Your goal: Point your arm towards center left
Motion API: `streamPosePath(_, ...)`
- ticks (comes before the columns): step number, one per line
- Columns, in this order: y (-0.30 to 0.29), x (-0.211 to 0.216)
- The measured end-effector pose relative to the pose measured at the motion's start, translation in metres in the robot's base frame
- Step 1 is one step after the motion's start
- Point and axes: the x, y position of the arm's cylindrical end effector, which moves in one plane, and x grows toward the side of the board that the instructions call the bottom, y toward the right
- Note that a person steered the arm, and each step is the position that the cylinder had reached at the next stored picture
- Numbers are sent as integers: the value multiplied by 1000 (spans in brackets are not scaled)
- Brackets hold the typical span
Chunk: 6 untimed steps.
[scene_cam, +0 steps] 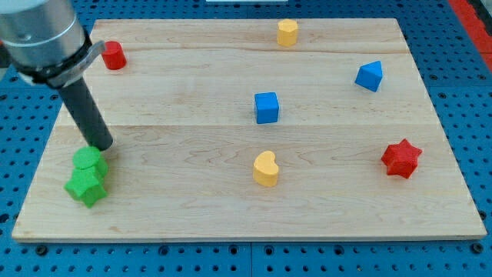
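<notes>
My tip (102, 145) rests on the wooden board (192, 200) at the view's left, about mid-height. It stands just above a green block (90, 161), touching or nearly touching it. A green star block (86, 185) sits right below that one, against it. A red block (114, 55) lies at the top left, beside my arm's grey body.
A blue cube (267, 107) sits near the middle. A yellow heart block (266, 168) lies below it. A yellow block (287, 32) is at the top edge. A blue block (370, 75) is at the upper right. A red star block (401, 158) is at the right.
</notes>
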Motion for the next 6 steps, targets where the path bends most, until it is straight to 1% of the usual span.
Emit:
streamPosePath(1,7,2)
streamPosePath(2,36,-1)
streamPosePath(3,53,-4)
streamPosePath(4,53,-4)
streamPosePath(6,-35,-10)
